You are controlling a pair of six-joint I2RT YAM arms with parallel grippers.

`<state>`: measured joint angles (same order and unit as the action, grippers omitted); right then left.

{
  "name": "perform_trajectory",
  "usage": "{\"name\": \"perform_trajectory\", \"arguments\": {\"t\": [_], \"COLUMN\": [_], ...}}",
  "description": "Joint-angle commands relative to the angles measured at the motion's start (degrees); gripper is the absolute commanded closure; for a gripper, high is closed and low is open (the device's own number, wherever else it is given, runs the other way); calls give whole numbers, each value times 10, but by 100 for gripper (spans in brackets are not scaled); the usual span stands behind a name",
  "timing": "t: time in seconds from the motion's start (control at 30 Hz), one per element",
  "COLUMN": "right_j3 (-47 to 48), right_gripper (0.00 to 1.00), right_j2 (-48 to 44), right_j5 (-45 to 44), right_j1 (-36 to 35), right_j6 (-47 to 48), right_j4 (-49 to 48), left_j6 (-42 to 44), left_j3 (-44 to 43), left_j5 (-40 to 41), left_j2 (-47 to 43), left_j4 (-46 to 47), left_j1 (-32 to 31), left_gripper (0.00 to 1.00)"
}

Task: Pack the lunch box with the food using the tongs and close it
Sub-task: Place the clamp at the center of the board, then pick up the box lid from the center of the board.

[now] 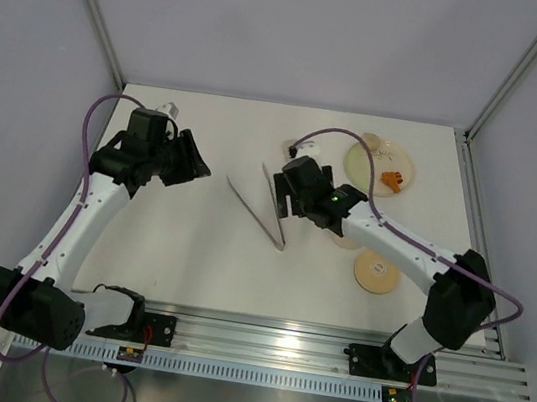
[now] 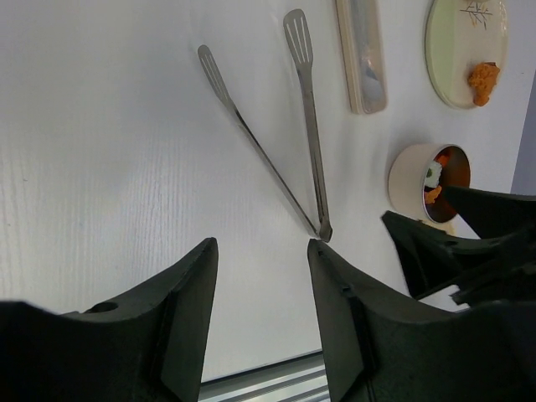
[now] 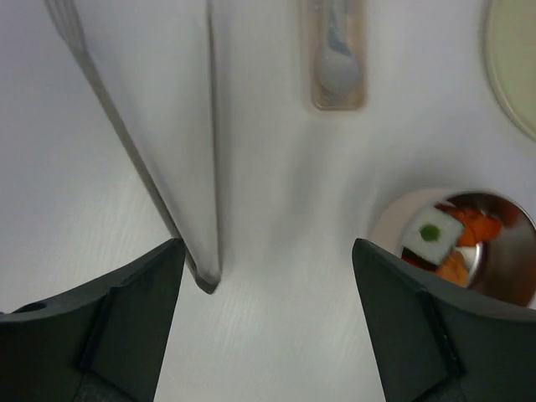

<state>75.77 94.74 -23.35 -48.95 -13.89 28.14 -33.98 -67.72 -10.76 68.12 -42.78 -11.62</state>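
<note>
Here we are: the long, thin silver metal tongs (image 2: 276, 159) lie flat on the white table (image 2: 109, 184) with nobody gripping them. They form a narrow V, with the joined end close beside the small round cream-walled steel lunch box (image 2: 427, 180) and the flat slotted tips fanned out well away from it. The right gripper (image 3: 276, 335) hangs over that joined end, jaws spread wide, nothing between them. The left gripper (image 2: 260, 318) sits on the far side of the tongs from the lunch box, jaws parted too, and empty.

Inside the lunch box there is food (image 3: 435, 239), orange pieces and a white block. One orange nugget (image 2: 483, 79) sits on the pale yellow-green plate (image 2: 452, 33) beyond the lunch box. The flat round tan lid (image 1: 377, 273) lies just beside the lunch box, off.

My read on the tongs: light, stiff and springy, in smooth steel, so slippery and low against the table. The best hold looks to be across both arms, partway along from the lunch-box end, where a squeeze closes the tips. At the joint itself, a squeeze probably wouldn't close them.
</note>
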Motion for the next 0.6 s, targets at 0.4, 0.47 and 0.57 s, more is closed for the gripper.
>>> {"name": "perform_trajectory", "arguments": {"t": [0.4,0.47,0.57], "right_j3": [-214,-229,-245], "right_gripper": [34,35,42], "right_j2": [-272,-262,-237], "right_j5": [41,64,81], "right_j1": [196,197,197], "right_j6": [-299,-309,-318], "right_j4": [261,262,251], "left_j6": [25,25,25], "left_j3": [0,-5,-9], "left_j5": [26,28,28], "left_j2": [18,26,31], "left_j4": [32,31,32], "left_j1": [-27,-32,-39], "left_gripper": [49,49,49]}}
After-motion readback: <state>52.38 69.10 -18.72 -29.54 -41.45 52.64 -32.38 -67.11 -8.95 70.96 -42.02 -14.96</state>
